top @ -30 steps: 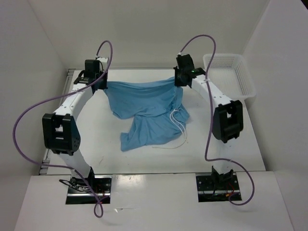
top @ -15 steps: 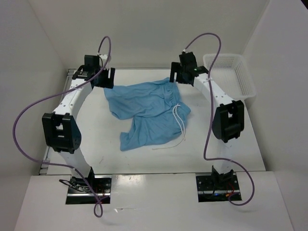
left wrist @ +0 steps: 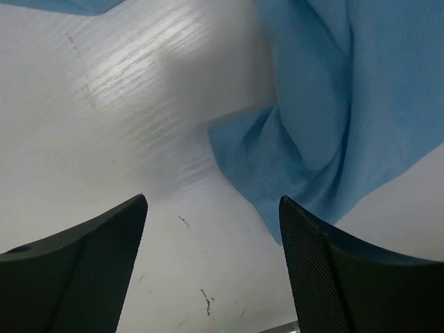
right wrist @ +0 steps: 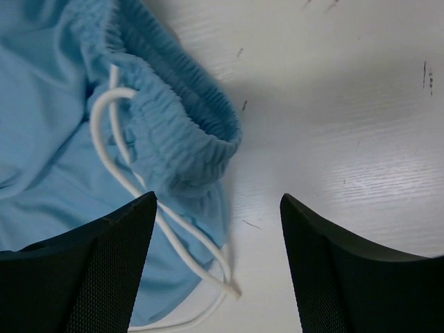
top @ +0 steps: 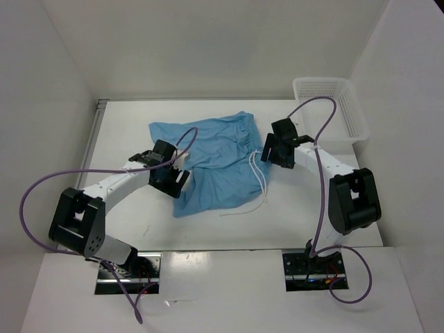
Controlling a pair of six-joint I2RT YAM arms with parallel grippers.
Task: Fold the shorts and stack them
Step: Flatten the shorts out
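Note:
The light blue shorts (top: 218,159) lie loosely spread on the white table (top: 125,132), waistband to the right and one leg trailing toward the front. Their white drawstring (top: 258,177) snakes off the right edge. My left gripper (top: 175,179) hovers open at the shorts' left front edge. In the left wrist view the shorts (left wrist: 333,104) lie ahead and to the right of the open left gripper (left wrist: 211,208), with bare table between its fingers. My right gripper (top: 269,149) is open beside the waistband (right wrist: 173,118). The drawstring (right wrist: 139,187) runs past its left finger (right wrist: 83,270).
A white mesh basket (top: 331,107) stands at the back right corner of the table. White walls enclose the table on the left, back and right. Purple cables loop from both arms.
Both grippers let go of the shorts' top edge, which dropped flat onto the table. Both arms then came forward and down to the shorts' left and right sides.

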